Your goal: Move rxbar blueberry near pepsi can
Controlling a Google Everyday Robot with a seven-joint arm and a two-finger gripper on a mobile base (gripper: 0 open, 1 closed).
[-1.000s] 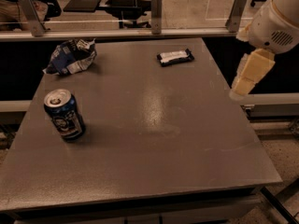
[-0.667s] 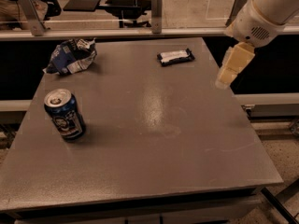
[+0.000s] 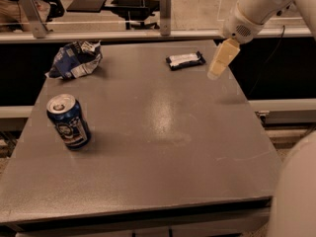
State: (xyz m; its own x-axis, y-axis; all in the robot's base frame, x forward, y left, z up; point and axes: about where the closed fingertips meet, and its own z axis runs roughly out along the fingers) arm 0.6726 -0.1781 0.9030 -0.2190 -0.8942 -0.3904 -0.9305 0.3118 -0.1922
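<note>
rxbar blueberry [image 3: 185, 60]: flat blk wrapper w/ white label; claw [image 3: 216, 72] hovers just beside.

The white arm [image 3: 256, 9] is slanting in from the upper right, its beige tool [image 3: 216, 74] pointing down-left and hanging in the air.

The counter [image 3: 163, 152] looks matt grey and finely speckled, with a dull sheen at its middle. The can [image 3: 68, 121] is glossy metal, the snack bar [image 3: 185, 60] shiny film, and the chip bag [image 3: 74, 59] crinkled. The hand [image 3: 215, 72], smooth cream plastic, hangs beside the bar.
</note>
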